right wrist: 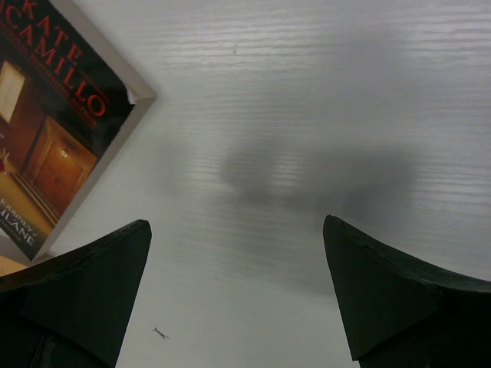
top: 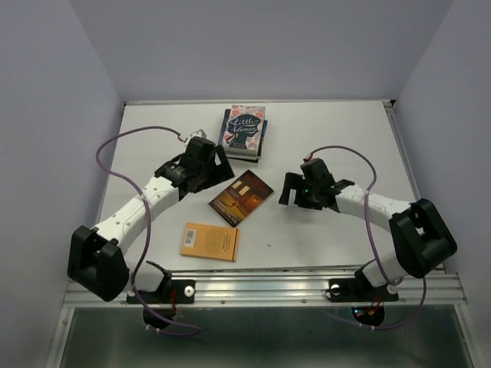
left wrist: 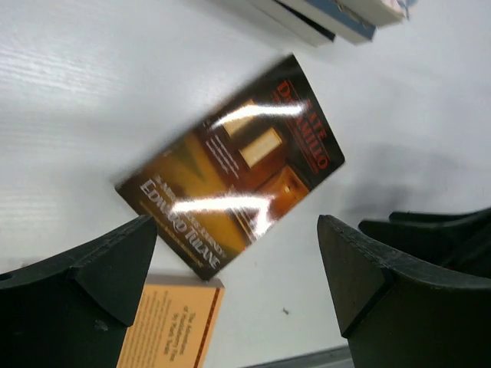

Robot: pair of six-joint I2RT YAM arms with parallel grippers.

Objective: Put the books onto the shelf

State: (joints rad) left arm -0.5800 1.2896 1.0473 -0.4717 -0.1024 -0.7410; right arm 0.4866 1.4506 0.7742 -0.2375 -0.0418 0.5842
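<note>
Only overhead shows the whole floral book (top: 245, 126) near the table's (top: 345, 138) far edge; my left gripper (left wrist: 238, 230) and right gripper (right wrist: 234, 230) gape empty.

Bright even light, with glare streaks across the blurred brown book (left wrist: 230, 165)

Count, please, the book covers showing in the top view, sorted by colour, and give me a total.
Floral Little Women book: 1
Brown Edward Tulane book: 1
Orange book: 1
Total: 3 covers showing; the stacked books beneath Little Women cannot be counted.
</note>
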